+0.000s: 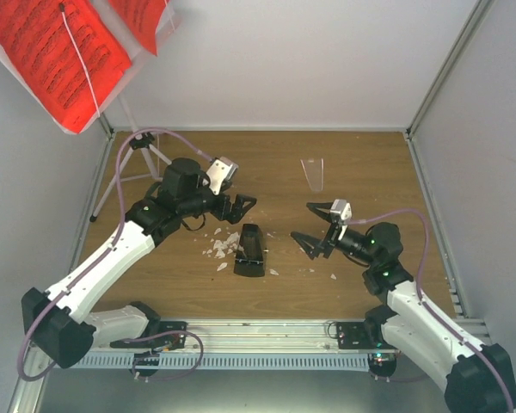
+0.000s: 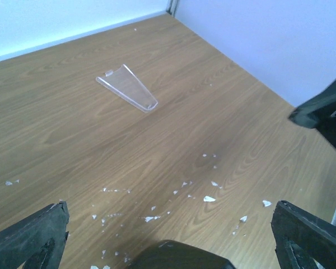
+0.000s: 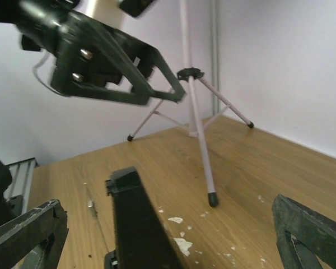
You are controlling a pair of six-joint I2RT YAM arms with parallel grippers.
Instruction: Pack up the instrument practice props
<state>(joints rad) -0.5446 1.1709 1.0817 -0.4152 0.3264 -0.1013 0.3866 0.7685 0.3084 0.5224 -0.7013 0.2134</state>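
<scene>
Left gripper [image 1: 243, 211] and right gripper [image 1: 302, 222] gape empty beside metronome [image 1: 250, 250]; red sheets [image 1: 56, 52] illegible.

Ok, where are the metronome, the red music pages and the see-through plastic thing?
metronome [image 1: 250, 249], top view, middle of its black body.
red music pages [image 1: 34, 43], top view, middle of the big sheet.
see-through plastic thing [image 2: 127, 87], left wrist view, its flat middle.

Metronome [image 1: 249, 251] on table [image 1: 370, 163], music stand [image 1: 131, 119] rear-left.
</scene>
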